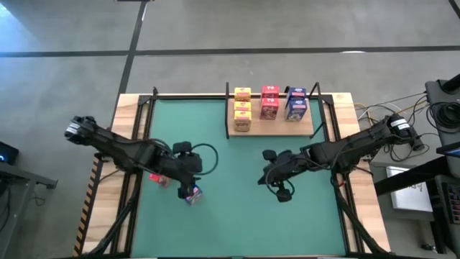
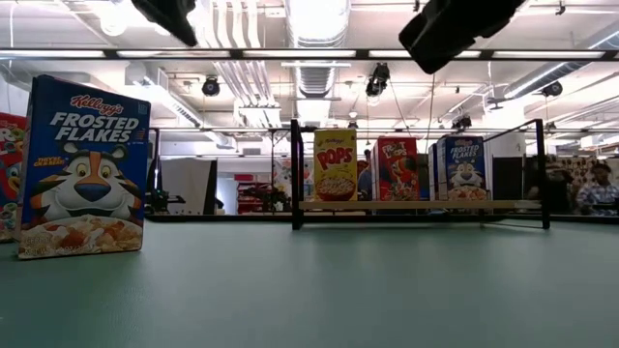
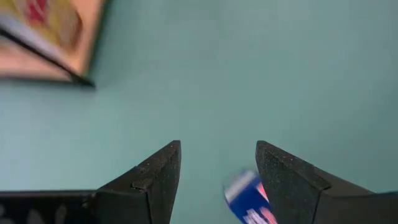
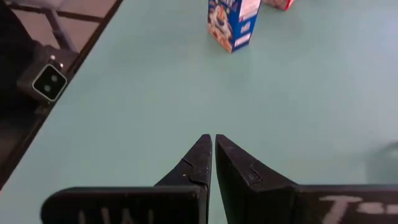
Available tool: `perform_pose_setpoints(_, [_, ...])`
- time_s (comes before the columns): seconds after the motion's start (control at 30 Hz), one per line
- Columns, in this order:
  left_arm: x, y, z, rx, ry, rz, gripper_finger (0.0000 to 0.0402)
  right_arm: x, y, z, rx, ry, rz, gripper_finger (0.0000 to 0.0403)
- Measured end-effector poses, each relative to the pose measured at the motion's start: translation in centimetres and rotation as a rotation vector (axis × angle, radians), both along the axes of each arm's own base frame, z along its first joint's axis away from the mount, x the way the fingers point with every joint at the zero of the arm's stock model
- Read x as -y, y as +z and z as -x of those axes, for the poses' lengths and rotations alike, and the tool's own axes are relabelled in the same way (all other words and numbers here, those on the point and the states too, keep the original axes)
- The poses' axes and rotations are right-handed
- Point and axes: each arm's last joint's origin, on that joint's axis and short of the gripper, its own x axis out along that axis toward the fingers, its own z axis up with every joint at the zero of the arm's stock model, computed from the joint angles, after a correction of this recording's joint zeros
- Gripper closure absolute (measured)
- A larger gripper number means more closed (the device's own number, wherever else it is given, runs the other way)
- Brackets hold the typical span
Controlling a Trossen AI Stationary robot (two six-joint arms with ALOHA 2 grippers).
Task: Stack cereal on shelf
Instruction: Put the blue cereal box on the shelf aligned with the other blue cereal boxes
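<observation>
Your left gripper (image 1: pixel 191 188) hangs half open right over a blue box (image 1: pixel 192 193) on the mat (image 1: pixel 237 216), with a red box (image 1: pixel 158 178) just beside. Right gripper (image 1: pixel 272 178) is pinched closed, empty, mid-mat. Shelf (image 1: pixel 273 128) at the back holds 7 boxes.

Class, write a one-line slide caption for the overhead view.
Left gripper open over a blue box on the mat; right gripper shut mid-table; seven boxes on the shelf.

A blue tiger-printed cereal box (image 2: pixel 82 166) stands on the green mat (image 1: pixel 237 208) before yellow, red boxes.
</observation>
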Motion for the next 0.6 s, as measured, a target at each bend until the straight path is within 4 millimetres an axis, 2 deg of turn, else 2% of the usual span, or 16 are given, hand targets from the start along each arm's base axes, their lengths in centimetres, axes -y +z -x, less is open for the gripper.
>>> perform_pose_setpoints(0.2, [0.8, -0.8, -0.9, -0.193, 0.092, 0.137, 0.0199, -0.7, -0.2, 0.3, -0.016, 0.012, 0.022, 0.039])
perform_pose_setpoints(0.47, [1.4, -1.8, -1.0, -0.285, 0.191, 0.239, 0.0123, -0.7, -0.4, 0.6, -0.033, 0.033, 0.063, 0.039])
perform_pose_setpoints(0.6, [1.7, -2.7, -0.6, -0.319, 0.212, 0.24, 0.0094, -0.3, -0.5, 1.3, -0.087, -0.032, 0.092, 0.039])
